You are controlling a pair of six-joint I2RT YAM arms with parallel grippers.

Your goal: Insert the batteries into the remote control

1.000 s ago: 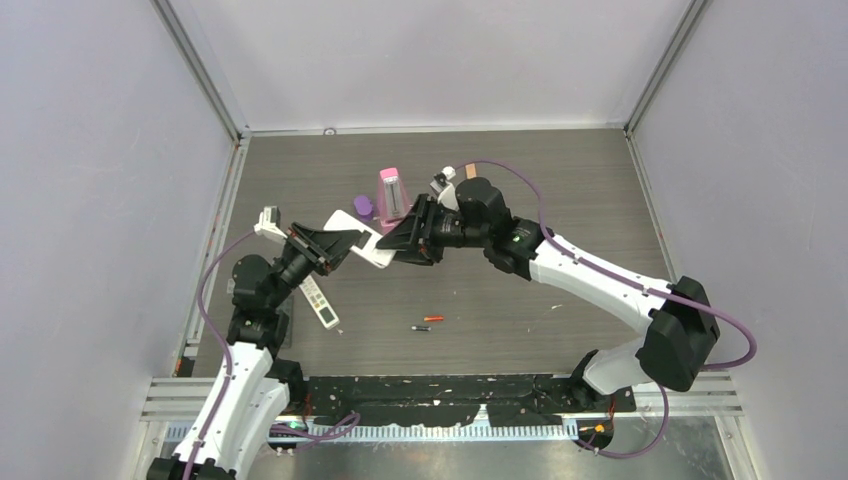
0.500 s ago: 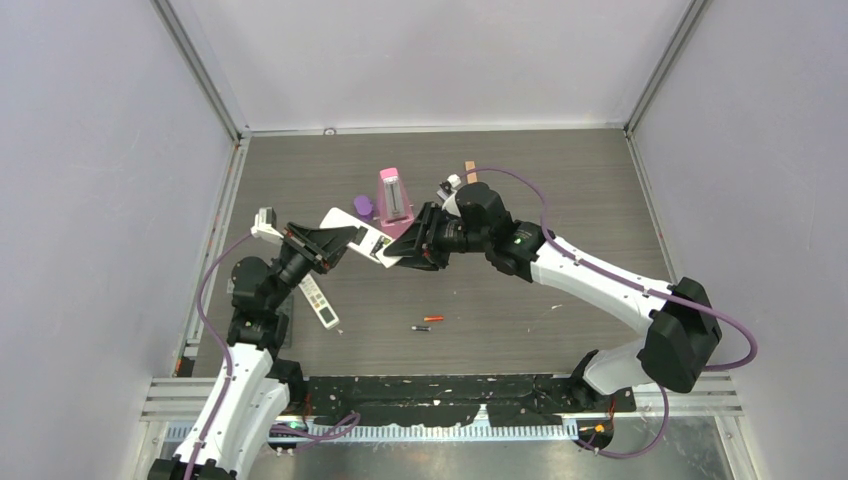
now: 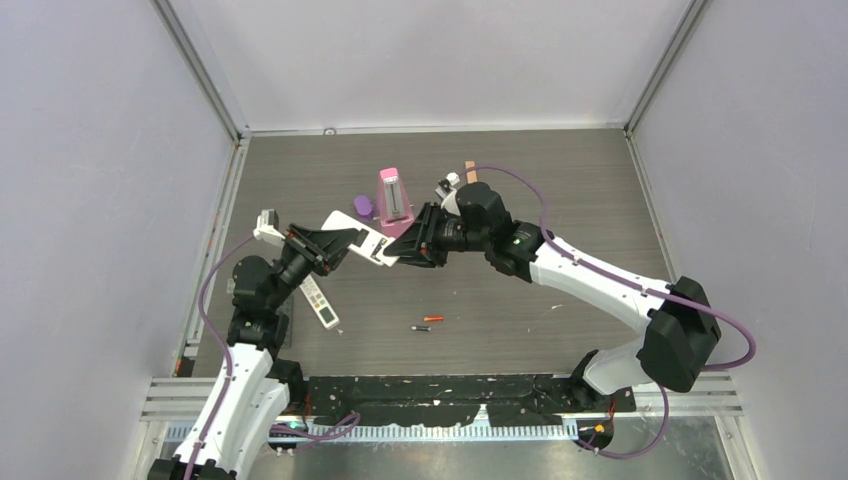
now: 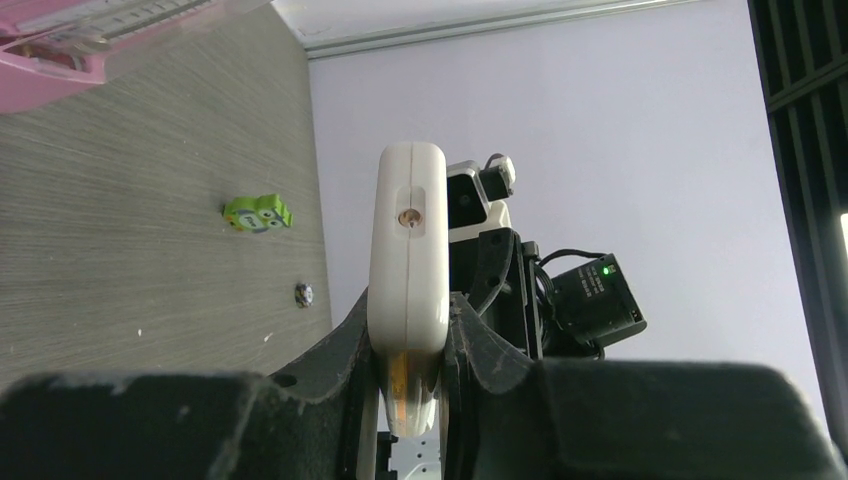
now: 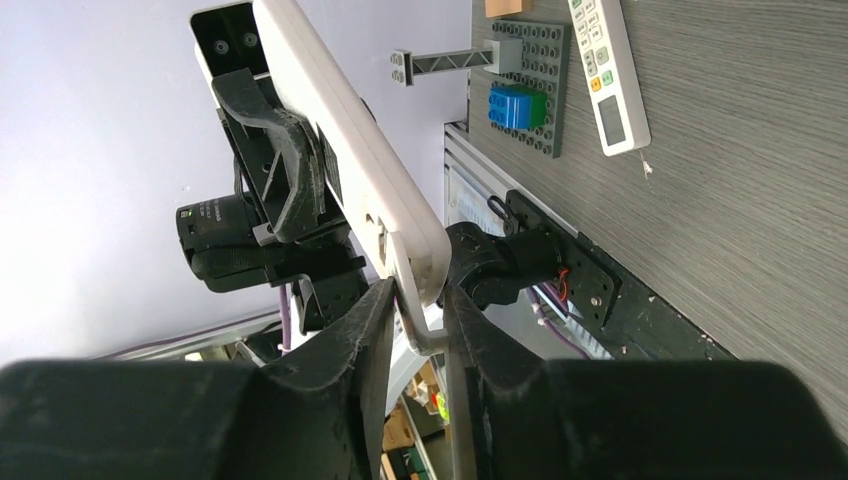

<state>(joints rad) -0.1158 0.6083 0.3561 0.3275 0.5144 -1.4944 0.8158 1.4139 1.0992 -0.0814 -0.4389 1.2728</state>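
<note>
1. Nearest the arm bases, two batteries lay loose on the table (image 3: 560, 200): a red-orange battery (image 3: 433, 319) and, just beside it toward the bases, a dark battery (image 3: 420, 327). Both had their long axes running roughly left to right. No other battery could be made out.
2. A little to the left, a smaller remote (image 3: 320, 302) lay flat on the table, untouched.
3. Above and beyond these, the left gripper (image 3: 338, 243) was clamped on the white remote control (image 3: 352, 226) and held it off the table, edge-on to its own wrist camera. The remote's long axis ran slantwise toward the right arm.
4. The right gripper (image 3: 405, 250) met the remote's free end. Its jaws stood narrow around a thin white cover (image 5: 410, 320) that stuck out from that end. Whether the pads truly pinched it I could not tell.
5. The relation that matters: the batteries lay on the table on the near side of the right gripper, below the held remote and well apart from it. The right arm was the nearer one, and the left had its grip taken up. By my judgement the cover had to come off first. Then the right gripper would need to drop toward the bases and close across a battery's short side.
6. Farthest off stood a pink metronome (image 3: 391, 193), with a purple object (image 3: 363, 206) just to its left.
</note>
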